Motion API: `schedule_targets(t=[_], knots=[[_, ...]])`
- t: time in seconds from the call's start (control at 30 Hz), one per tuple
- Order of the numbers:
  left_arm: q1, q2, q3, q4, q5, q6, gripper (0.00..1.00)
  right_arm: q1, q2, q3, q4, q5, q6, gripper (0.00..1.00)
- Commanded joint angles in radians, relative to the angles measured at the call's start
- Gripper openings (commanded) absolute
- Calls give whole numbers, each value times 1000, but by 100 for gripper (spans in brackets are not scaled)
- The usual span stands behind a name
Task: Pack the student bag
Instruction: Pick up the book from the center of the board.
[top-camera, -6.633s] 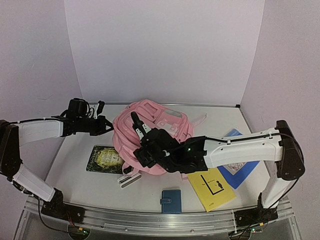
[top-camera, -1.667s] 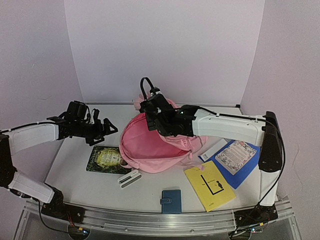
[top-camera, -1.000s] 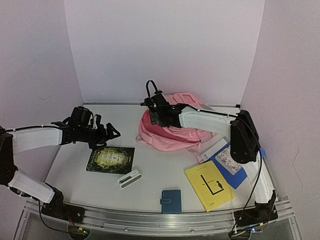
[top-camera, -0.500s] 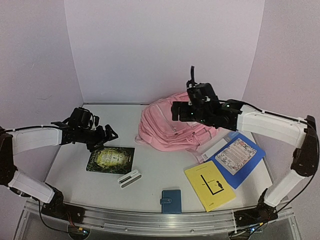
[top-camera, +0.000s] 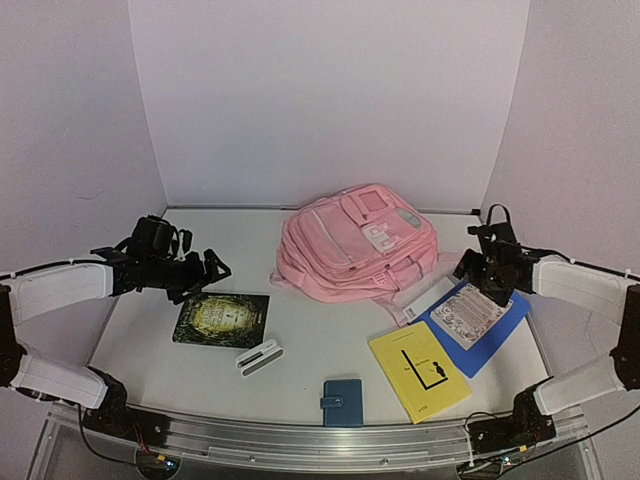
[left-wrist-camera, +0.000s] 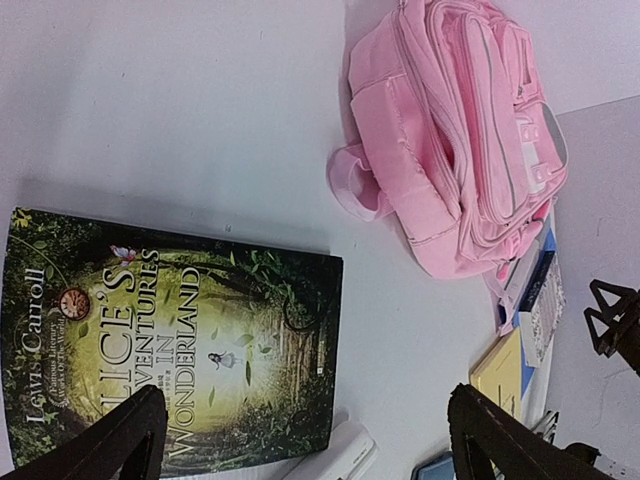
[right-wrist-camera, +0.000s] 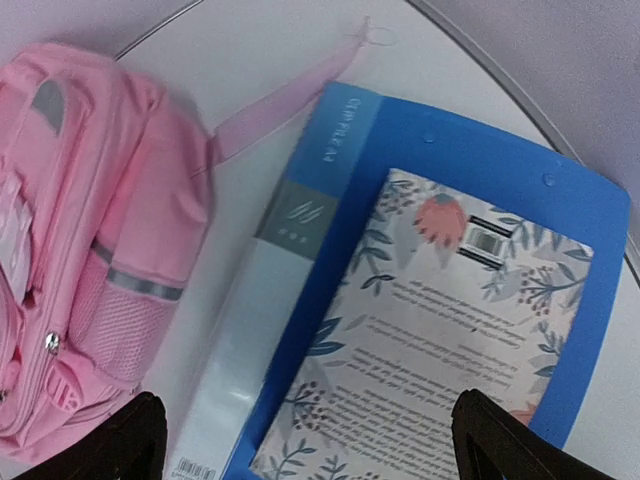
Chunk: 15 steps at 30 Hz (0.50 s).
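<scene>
The student bag (top-camera: 355, 250), a big pink backpack, lies at the back centre of the table with its zipped front pockets up; it also shows as the student bag (left-wrist-camera: 460, 140) and the student bag (right-wrist-camera: 80, 220). My left gripper (top-camera: 208, 268) hovers open left of the bag, above a dark green Alice in Wonderland book (top-camera: 222, 319). Between its spread fingers in the wrist view, my left gripper (left-wrist-camera: 305, 450) holds nothing. My right gripper (top-camera: 472, 266) hangs open right of the bag over a floral booklet (right-wrist-camera: 440, 340) on a blue folder (right-wrist-camera: 480, 170), empty.
A pale long box (top-camera: 428, 297) lies beside the folder next to the bag's strap. A yellow book (top-camera: 420, 370), a blue wallet (top-camera: 343, 402) and a small white case (top-camera: 259, 357) lie nearer the front edge. Walls close in at the back and sides.
My right gripper let go of the bag, opened wide and swung right over the blue folder. The bag settled flat at the back, pockets up. The left arm barely moved.
</scene>
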Motion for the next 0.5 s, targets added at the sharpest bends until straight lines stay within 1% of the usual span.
schedule_targets(t=[0.0, 0.07, 0.13, 0.23, 0.33, 0.47], knots=[[3, -45, -1, -6, 2, 36, 98, -176, -100, -111, 21, -72, 101, 98], [2, -52, -6, 2, 9, 40, 98, -248, -105, -168, 50, -141, 104, 98], [2, -57, -8, 9, 22, 47, 98, -281, -101, -200, 91, -194, 97, 98], [2, -60, -10, 23, 40, 57, 98, -296, -71, -220, 134, -246, 97, 95], [3, -53, -6, 25, 53, 69, 98, -299, -29, -241, 170, -292, 111, 90], [2, -38, -10, 32, 66, 69, 98, -299, -4, -283, 215, -292, 139, 86]])
